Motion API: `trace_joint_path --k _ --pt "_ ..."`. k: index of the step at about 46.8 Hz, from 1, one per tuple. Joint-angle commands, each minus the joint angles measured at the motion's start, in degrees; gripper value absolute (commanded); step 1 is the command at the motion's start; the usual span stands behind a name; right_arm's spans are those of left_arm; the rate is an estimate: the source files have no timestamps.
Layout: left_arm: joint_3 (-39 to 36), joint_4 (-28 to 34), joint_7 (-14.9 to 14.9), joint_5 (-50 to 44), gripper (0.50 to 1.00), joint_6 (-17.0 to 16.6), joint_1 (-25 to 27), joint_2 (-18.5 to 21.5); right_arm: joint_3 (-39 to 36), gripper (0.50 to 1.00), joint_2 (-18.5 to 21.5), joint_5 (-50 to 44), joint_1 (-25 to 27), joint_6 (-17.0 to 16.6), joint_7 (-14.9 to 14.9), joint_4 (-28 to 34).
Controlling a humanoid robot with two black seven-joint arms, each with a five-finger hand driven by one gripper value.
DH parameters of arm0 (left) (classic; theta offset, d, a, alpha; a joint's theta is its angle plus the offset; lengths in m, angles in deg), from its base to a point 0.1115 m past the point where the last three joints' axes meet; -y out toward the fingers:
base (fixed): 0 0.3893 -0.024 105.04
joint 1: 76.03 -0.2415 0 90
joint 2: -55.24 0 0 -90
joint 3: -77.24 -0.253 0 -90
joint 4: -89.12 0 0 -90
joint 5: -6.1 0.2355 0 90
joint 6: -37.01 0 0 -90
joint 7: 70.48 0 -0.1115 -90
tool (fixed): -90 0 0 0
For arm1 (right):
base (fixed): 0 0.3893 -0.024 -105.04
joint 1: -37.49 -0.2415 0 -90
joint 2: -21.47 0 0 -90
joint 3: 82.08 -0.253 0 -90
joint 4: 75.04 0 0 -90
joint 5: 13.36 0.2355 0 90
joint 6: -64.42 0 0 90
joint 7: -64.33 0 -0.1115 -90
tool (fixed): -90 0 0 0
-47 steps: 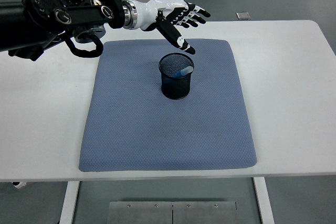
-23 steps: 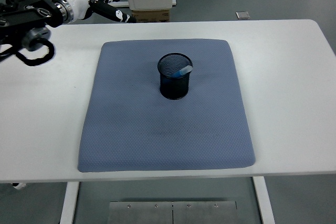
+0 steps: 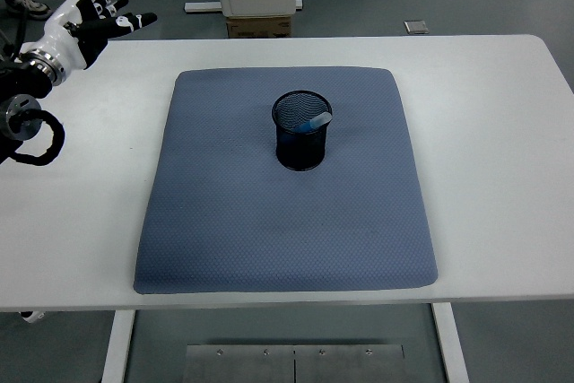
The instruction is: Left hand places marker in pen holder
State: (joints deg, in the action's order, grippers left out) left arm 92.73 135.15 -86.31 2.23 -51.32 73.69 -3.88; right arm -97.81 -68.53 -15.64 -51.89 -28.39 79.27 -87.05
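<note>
While my fingers (image 3: 115, 17) are spread and hold nothing, my left hand (image 3: 85, 17) hangs at the table's far left corner, well apart from the work. The marker (image 3: 311, 122) already stands tilted in the pen holder (image 3: 301, 130), its pale tip leaning on the right rim, so I judge the placing done. It looks light, stiff and smooth; I would pinch it along the barrel, just under that tip. The black mesh holder sits near the middle of the blue mat (image 3: 269, 230) on the white table (image 3: 502, 177), and would probably tip easily.
</note>
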Motion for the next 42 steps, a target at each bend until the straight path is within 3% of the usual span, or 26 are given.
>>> trace_joint_path --k 1,22,42 --pt "1.39 -0.07 -0.08 -0.35 1.0 0.09 -1.88 -0.12 0.0 1.0 0.0 0.0 0.0 0.0 0.01 -0.03" --pt "8.77 -2.09 -0.08 -0.7 1.0 3.79 -10.06 -0.03 -0.09 1.0 0.0 0.0 0.0 0.0 0.01 -0.03" --pt "10.18 -2.09 -0.08 -0.7 1.0 3.79 -10.94 -0.21 -0.17 1.0 0.0 0.0 0.0 -0.09 -0.08 -0.03"
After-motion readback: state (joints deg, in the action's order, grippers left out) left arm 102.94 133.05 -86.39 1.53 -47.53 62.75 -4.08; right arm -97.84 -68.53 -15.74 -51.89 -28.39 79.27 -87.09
